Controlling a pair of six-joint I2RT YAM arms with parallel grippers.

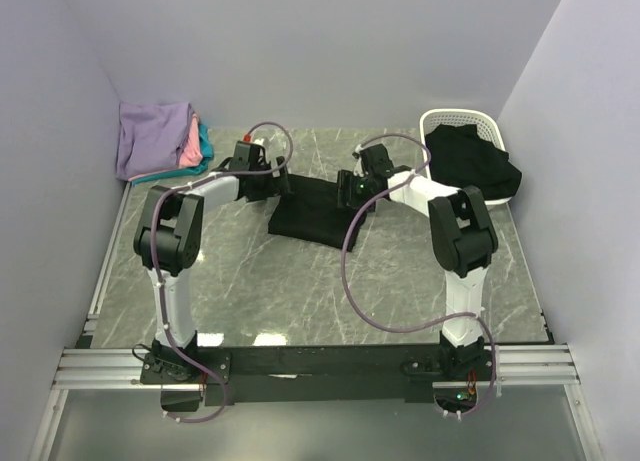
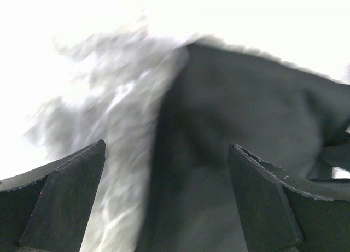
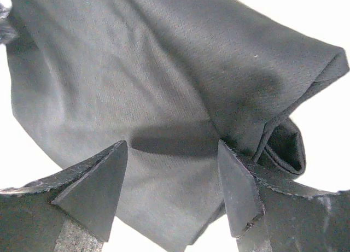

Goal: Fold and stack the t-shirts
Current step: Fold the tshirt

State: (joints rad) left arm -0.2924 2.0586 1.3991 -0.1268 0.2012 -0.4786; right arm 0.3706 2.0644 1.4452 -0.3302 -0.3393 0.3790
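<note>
The black t-shirt (image 1: 312, 213) is lying mid-counter (image 1: 300, 281). The left tool (image 2: 167, 148) is gaping wide over its left edge and the right tool (image 3: 172, 145) is standing partly open over a sleeve fold. Both are gripping nothing, seemingly lining up to pinch the cloth for folding.

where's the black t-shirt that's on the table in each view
top external: black t-shirt lies mid-table.
left wrist: the shirt fills the centre and right.
right wrist: the shirt fills most of the frame, folded edge at right.
shared landmark: marbled table, also left of the shirt in left wrist; washed out in right wrist.
</note>
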